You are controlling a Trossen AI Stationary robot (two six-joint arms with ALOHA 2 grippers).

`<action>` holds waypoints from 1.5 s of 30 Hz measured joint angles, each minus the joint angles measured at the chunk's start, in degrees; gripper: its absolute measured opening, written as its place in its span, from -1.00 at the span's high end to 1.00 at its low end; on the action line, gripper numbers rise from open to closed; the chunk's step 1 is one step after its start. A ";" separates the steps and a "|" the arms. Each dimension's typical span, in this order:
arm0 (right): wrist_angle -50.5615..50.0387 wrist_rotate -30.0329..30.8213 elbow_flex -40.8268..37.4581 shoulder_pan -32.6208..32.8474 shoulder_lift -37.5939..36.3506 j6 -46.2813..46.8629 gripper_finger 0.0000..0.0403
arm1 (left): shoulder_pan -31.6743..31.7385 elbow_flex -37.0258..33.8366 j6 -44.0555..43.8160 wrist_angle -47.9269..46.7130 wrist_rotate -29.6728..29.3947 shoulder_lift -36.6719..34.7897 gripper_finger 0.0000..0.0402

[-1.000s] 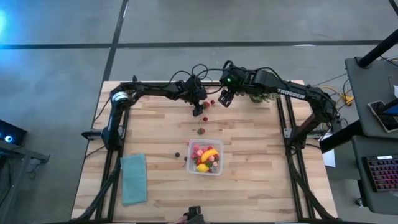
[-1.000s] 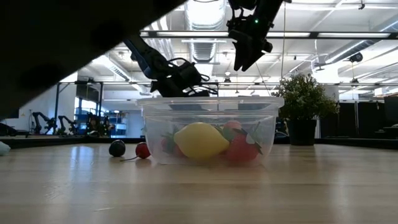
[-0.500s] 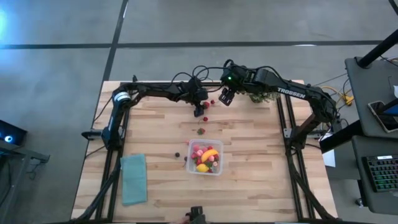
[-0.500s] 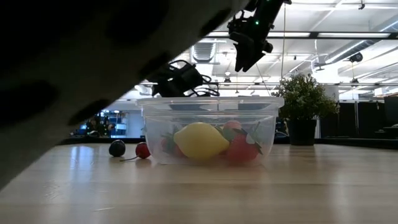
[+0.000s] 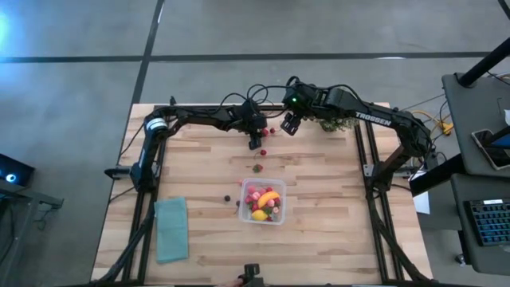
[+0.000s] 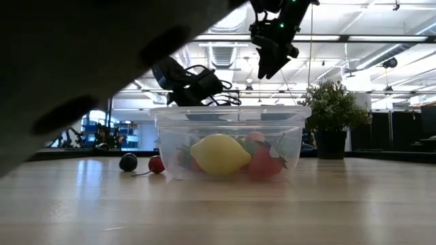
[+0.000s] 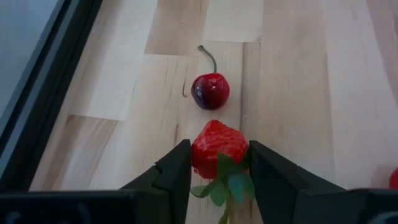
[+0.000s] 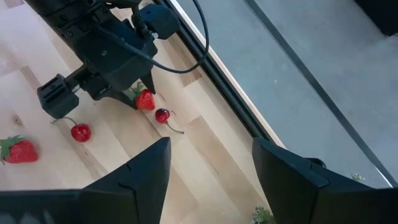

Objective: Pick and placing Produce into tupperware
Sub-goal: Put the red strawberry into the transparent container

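Note:
The clear tupperware [image 5: 264, 201] stands mid-table holding a yellow lemon [image 6: 219, 153], a banana-like piece and red fruits. Near the far edge my left gripper [image 7: 216, 155] is shut on a red strawberry [image 7: 215, 144]. A cherry [image 7: 210, 91] lies on the wood just beyond it. Another cherry [image 8: 80, 132] and a second strawberry [image 8: 18, 150] lie on the wood nearer the tupperware. A cherry [image 6: 156, 164] and a dark berry [image 6: 127, 162] rest left of the tupperware. My right gripper [image 5: 288, 126] hangs open high above the far edge, holding nothing. My left gripper pinches the strawberry's two red sides [image 7: 198, 152] between its two fingers, the green leaves pointing back toward the wrist. The fingers slant down from the table's left. The berry sits at table height [image 8: 145, 99]; whether it still touches the wood I cannot tell.
A teal cloth [image 5: 171, 229] lies flat at the near left. A potted plant [image 5: 335, 123] stands at the far right by the right arm. Black frame rails [image 8: 205, 118] run along the far edge. A dark blurred shape [image 6: 68, 54] covers the low view's upper left.
Both arms have stayed in place. The dark blurred shape close before the low camera has shifted across that view's upper left, now covering more of the left arm than before.

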 joint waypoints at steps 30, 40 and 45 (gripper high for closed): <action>0.27 1.03 0.00 0.00 -0.65 8.49 -0.09 | -12.41 -6.75 -1.76 -16.97 6.26 -23.98 0.38; 1.25 4.54 0.13 0.00 -2.32 17.94 -0.09 | -25.33 -17.17 -8.72 -16.38 -0.17 -30.37 0.38; 0.79 4.52 0.11 0.02 -2.32 20.50 -0.09 | -30.22 -19.96 -12.71 -15.66 -2.17 -32.95 0.38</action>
